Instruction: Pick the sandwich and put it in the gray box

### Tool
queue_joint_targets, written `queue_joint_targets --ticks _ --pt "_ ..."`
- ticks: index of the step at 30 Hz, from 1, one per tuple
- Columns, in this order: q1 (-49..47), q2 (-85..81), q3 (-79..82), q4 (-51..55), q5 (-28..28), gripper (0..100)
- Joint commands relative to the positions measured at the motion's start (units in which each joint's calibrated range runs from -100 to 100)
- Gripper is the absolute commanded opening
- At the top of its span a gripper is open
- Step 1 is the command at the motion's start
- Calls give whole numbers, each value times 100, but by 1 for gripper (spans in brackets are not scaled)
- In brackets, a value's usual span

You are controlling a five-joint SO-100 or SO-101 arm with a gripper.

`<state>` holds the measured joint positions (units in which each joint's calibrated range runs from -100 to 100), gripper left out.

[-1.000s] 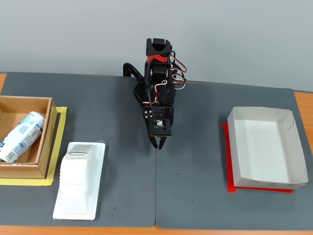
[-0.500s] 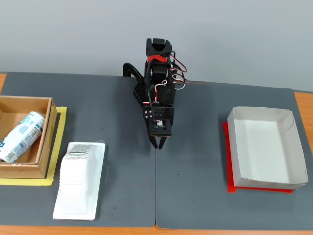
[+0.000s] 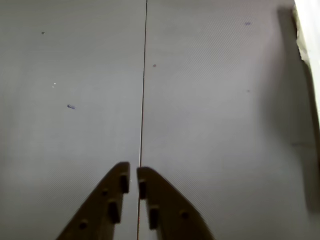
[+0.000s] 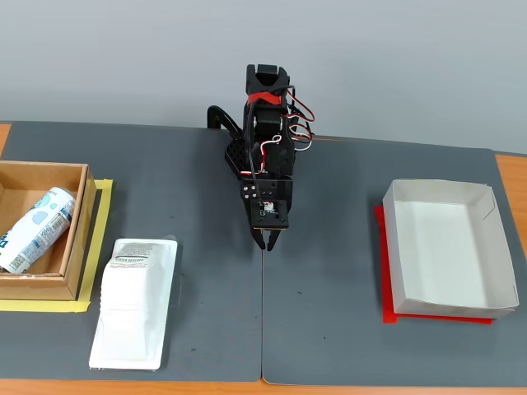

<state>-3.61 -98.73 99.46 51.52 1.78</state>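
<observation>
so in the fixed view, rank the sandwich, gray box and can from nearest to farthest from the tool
Measured from the tool:
1. The sandwich, lower left on the mat.
2. The gray box, far right, on a red sheet.
3. The can, far left, lying inside the brown box.

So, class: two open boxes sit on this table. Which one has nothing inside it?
The gray box, on the right in the fixed view over red tape, is empty. The brown cardboard box at the left edge holds a white-and-blue can lying on its side.
</observation>
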Motion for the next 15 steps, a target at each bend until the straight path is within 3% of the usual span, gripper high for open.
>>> queue_joint_targets --ticks 1,15 --pt "52 -60 27 4 1 2" --pt "-1 -17 0 4 28 2"
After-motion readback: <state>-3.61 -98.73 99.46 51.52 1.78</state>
